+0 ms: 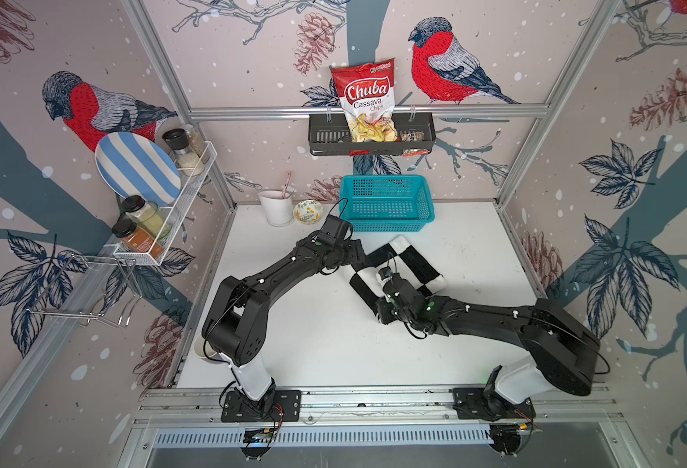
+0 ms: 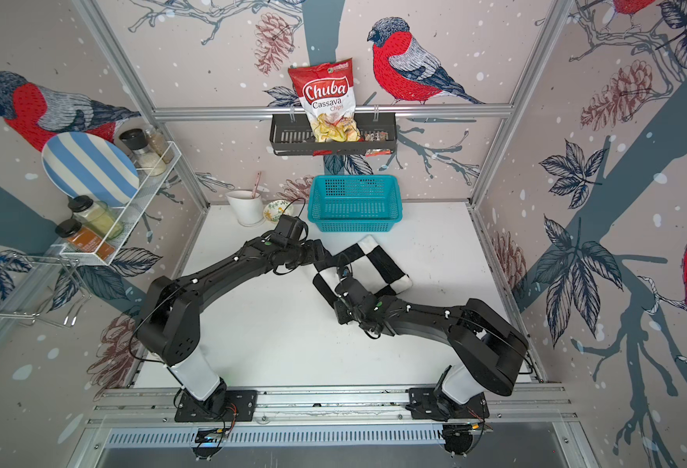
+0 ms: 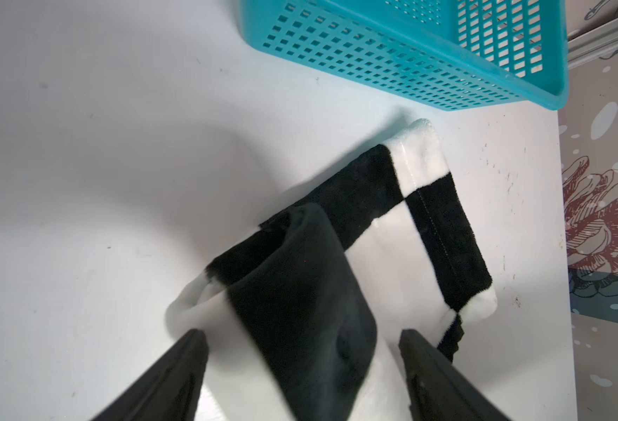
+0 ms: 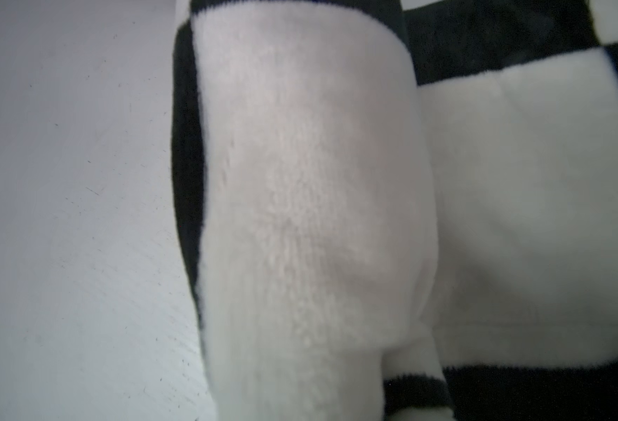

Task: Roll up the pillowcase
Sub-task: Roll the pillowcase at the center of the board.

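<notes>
pillowcase (image 1: 418,259) on table (image 1: 313,336), basket (image 1: 386,225) just behind it

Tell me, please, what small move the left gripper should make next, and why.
Probably close the left gripper on the raised fold of the pillowcase: its open fingers sit either side of that fold, and the cloth is only partly rolled.

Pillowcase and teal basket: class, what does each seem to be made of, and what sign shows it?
The pillowcase looks like soft plush fleece, matte: fuzzy nap, limp rounded folds, stitched hem. The basket looks like moulded plastic with a slight sheen: uniform teal, stiff walls pierced by a regular grid of holes.
</notes>
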Robot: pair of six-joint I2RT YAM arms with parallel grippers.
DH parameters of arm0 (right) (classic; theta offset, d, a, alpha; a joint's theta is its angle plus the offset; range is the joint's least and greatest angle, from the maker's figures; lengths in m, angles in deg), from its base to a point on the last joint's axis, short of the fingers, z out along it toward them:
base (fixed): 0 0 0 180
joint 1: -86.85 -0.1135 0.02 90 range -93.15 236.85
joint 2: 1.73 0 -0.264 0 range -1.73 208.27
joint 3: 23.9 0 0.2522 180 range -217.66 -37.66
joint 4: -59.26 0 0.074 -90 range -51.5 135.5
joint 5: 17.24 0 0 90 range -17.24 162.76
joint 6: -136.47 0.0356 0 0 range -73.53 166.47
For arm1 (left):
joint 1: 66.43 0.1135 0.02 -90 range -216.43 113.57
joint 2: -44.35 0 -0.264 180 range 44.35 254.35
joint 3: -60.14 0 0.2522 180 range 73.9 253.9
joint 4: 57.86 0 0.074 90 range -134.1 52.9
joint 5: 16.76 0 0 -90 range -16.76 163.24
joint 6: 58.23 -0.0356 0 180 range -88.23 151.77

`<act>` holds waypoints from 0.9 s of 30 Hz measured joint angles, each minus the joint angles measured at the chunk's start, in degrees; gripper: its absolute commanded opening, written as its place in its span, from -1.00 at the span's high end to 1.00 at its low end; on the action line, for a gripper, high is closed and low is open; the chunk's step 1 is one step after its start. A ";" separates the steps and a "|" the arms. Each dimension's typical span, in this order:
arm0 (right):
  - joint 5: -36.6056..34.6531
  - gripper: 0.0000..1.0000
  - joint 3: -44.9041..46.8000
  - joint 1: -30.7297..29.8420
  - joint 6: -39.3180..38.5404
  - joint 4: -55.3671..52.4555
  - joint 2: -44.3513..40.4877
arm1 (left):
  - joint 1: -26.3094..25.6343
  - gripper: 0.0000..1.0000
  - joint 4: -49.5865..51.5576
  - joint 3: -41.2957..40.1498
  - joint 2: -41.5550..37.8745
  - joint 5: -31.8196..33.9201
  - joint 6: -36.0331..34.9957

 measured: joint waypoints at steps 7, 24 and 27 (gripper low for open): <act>23.71 0.93 5.64 16.44 2.49 12.39 2.62 | 0.02 -0.68 -1.81 -3.67 -0.04 -1.79 0.35; 30.47 -1.00 0.87 27.36 1.97 5.70 2.93 | -4.13 -0.64 -6.36 5.01 16.22 -4.00 4.76; 19.45 -1.00 -1.31 24.11 0.33 -0.31 -1.92 | -4.17 -0.64 -6.32 5.42 16.74 -4.00 4.96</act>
